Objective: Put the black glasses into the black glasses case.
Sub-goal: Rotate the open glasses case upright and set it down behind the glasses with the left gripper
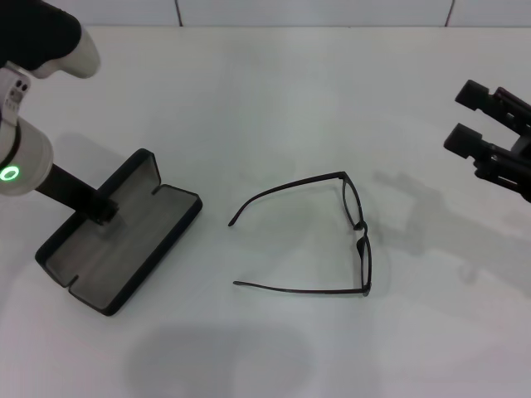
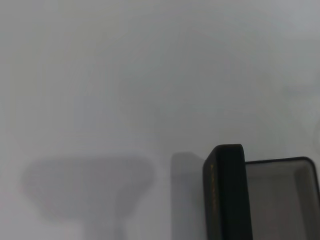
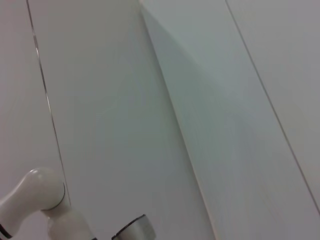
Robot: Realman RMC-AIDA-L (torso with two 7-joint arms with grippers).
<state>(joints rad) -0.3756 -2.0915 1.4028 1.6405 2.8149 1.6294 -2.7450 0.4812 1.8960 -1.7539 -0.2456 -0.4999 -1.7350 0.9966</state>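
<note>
The black glasses (image 1: pixel 359 225) lie in the middle of the white table with both temple arms unfolded, pointing toward the case. The black glasses case (image 1: pixel 124 240) lies open at the left, grey lining up. My left gripper (image 1: pixel 101 209) reaches down from the left onto the case, one black finger hanging just above the inside of the case. The left wrist view shows mostly white table, with a raised black wall of the case (image 2: pixel 225 195) and some lining at the lower right. My right gripper (image 1: pixel 467 116) hovers open at the right edge, well apart from the glasses.
The white table (image 1: pixel 274 99) runs back to a tiled wall (image 1: pixel 315 10). The right wrist view shows pale wall panels (image 3: pixel 200 100) and a white robot joint (image 3: pixel 35 197).
</note>
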